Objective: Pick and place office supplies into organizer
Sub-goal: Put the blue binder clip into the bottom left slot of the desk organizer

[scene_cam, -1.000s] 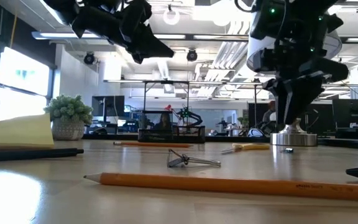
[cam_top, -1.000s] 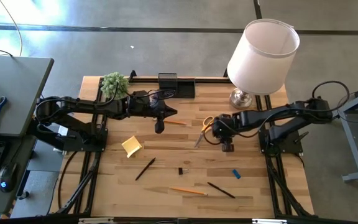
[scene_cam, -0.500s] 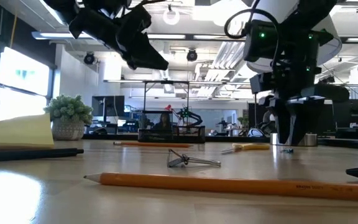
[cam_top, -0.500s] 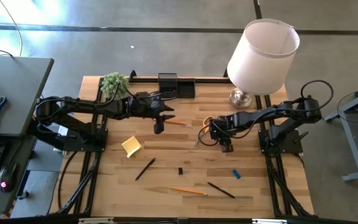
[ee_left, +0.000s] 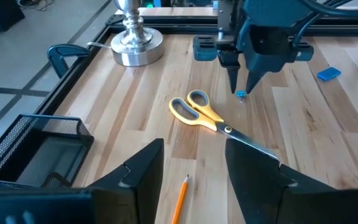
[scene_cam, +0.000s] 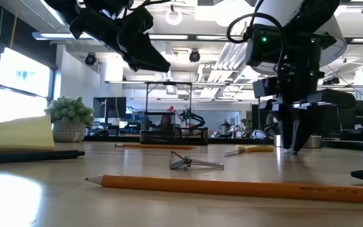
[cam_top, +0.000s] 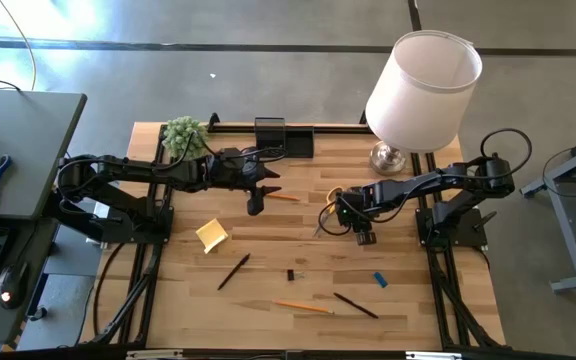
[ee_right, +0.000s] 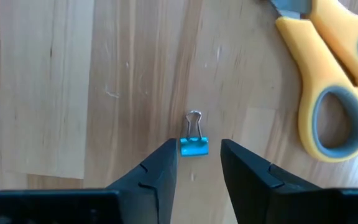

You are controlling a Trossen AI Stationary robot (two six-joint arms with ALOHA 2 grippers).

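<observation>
A tiny blue binder clip (ee_right: pixel 193 145) lies flat on the wood between the fingers of my right gripper (ee_right: pixel 197 163), which points straight down, open, just above the table (cam_top: pixel 363 236); I cannot tell whether a finger touches the clip. Yellow-handled scissors (cam_top: pixel 330 205) lie just beside it, toward the table's left. My left gripper (cam_top: pixel 258 200) hovers open above the table, over the end of an orange pencil (ee_left: pixel 180 200). The black organizer (cam_top: pixel 283 137) stands at the far edge.
A yellow sticky pad (cam_top: pixel 211 234), a black pen (cam_top: pixel 233 271), a black clip (cam_top: pixel 291 274), another orange pencil (cam_top: pixel 303 307), a second pen (cam_top: pixel 355 305) and a blue block (cam_top: pixel 380 279) lie on the near half. A lamp (cam_top: pixel 423 90) and a plant (cam_top: pixel 183 133) stand at the far edge.
My right gripper has come down until its fingertips are just above the table, on either side of the blue clip, and has shifted slightly toward the table's left edge. My left gripper has spread its fingers while staying almost in place above the pencil.
</observation>
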